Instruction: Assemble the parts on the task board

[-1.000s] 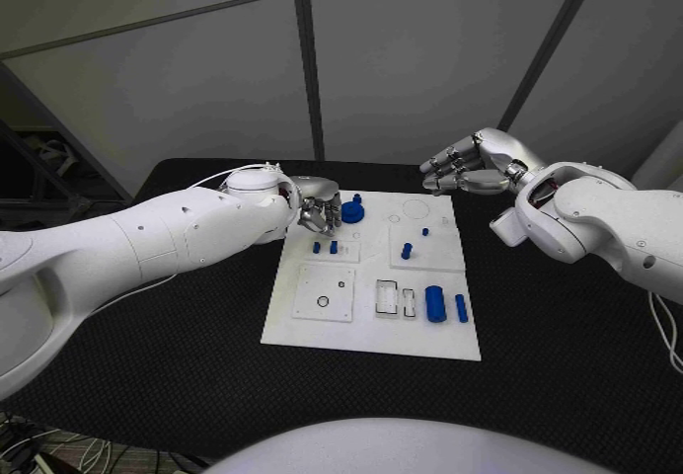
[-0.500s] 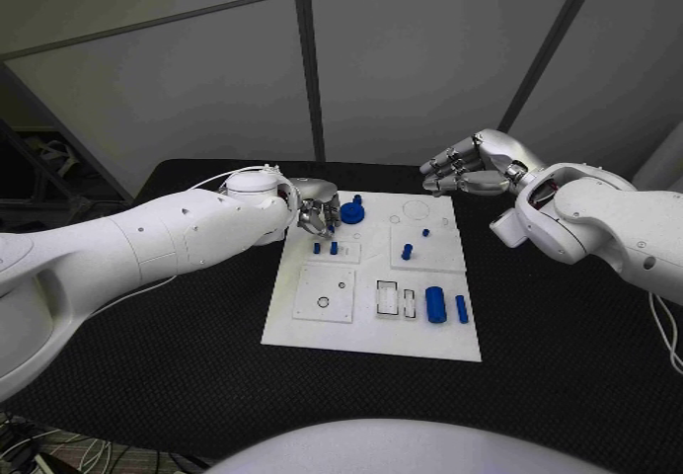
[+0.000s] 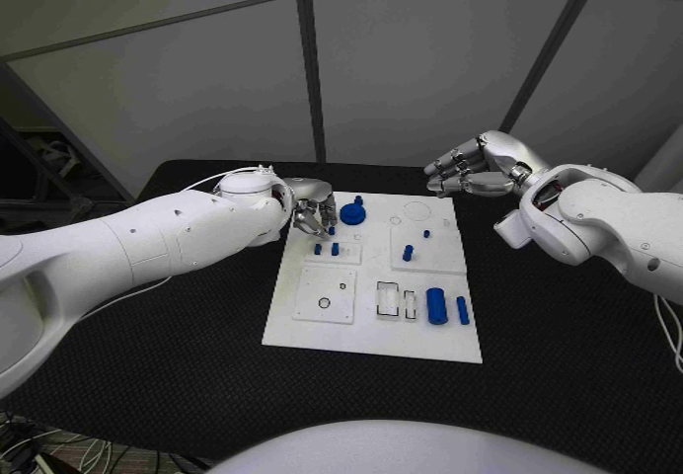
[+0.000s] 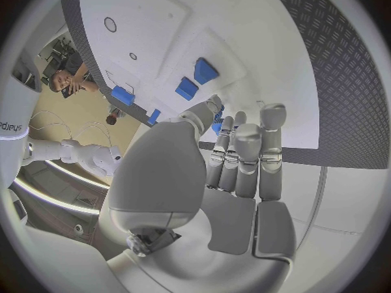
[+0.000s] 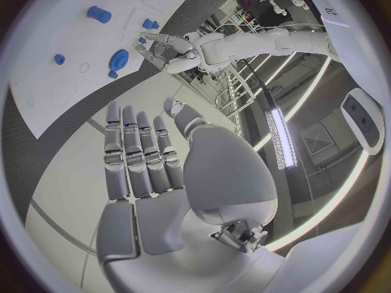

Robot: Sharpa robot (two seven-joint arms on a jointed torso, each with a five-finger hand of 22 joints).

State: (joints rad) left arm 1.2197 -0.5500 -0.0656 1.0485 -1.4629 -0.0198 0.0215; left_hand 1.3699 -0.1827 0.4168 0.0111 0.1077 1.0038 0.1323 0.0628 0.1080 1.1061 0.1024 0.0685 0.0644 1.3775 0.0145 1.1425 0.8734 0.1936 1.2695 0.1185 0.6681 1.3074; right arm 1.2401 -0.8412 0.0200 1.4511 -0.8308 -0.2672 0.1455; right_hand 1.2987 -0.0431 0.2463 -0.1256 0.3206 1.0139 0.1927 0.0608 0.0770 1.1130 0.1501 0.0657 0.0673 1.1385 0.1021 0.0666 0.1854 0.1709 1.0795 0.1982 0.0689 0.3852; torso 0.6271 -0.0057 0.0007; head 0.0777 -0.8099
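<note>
So the white task board sits flat in the middle of the black surface, with the blue parts spread over it. There's a round blue part with a knob near the far left corner, two small blue pegs standing just in front of it, another peg and a tiny one toward the middle, and two longer blue pieces lying side by side near the right edge of the board, next to some rectangular slots. The left robot hand is at the far left corner of the board, right beside the round part; in the left wrist view its fingers are held fairly straight and close together above the board with a bit of blue showing past the fingertips, and I honestly can't tell whether it's pinching anything or just hovering. The right robot hand hangs above the surface past the far right corner of the board, well apart from the parts; the right wrist view shows its fingers stretched out, with nothing in them.
</note>
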